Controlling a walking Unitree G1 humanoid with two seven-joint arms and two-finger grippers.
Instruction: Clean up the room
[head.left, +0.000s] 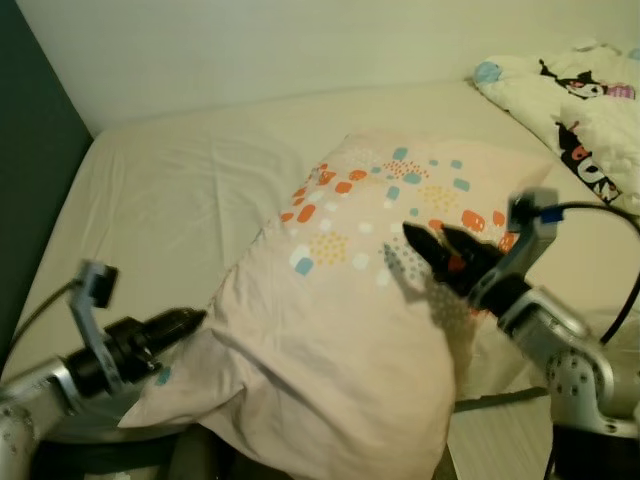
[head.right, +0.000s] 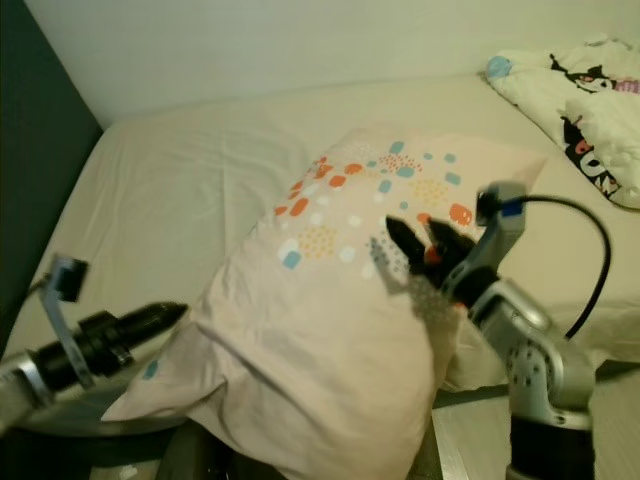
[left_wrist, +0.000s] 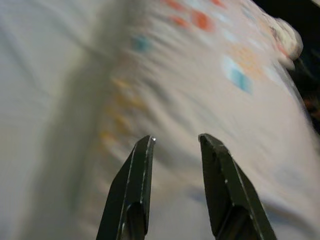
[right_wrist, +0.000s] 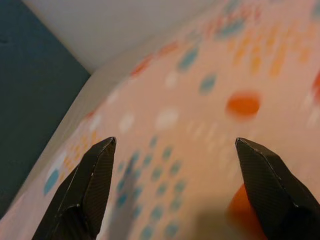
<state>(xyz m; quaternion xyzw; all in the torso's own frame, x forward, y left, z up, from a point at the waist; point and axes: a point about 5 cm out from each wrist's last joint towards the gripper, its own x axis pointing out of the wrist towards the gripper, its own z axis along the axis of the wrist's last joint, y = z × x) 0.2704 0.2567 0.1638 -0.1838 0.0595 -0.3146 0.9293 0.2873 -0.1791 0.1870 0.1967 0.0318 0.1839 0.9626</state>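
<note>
Nearest my head camera is the pale pink pillow with orange, teal and white spots (head.left: 345, 300), lying on the cream-sheeted bed (head.left: 170, 190). Its long axis runs diagonally: the near plain end hangs over the bed's front edge toward me, the far patterned end points away and to my right, toward the white cartoon-print blanket (head.left: 585, 110) bunched in the far right corner. Pillow and blanket are only a small gap apart.

Left gripper (head.left: 190, 320) is at the pillow's near left corner, fingertips touching or just beside the fabric; I can't tell which from the head views. Left wrist view shows its two black fingers (left_wrist: 132, 192) parted with a narrow gap, released, nothing between them, blurred pillow print just ahead.

Right gripper (head.left: 435, 243) sits over the pillow's right side, on the spotted part, casting a shadow on the fabric. Right wrist view shows its fingers (right_wrist: 87, 185) spread wide, released, pillow surface directly under them; I can't confirm contact.

Head views give me the whole pillow outline and both silver arms. Wrist views add the finger gaps; the right one also catches the dark teal wall (right_wrist: 30, 85) and white wall (right_wrist: 130, 25) at the bed's left corner.
</note>
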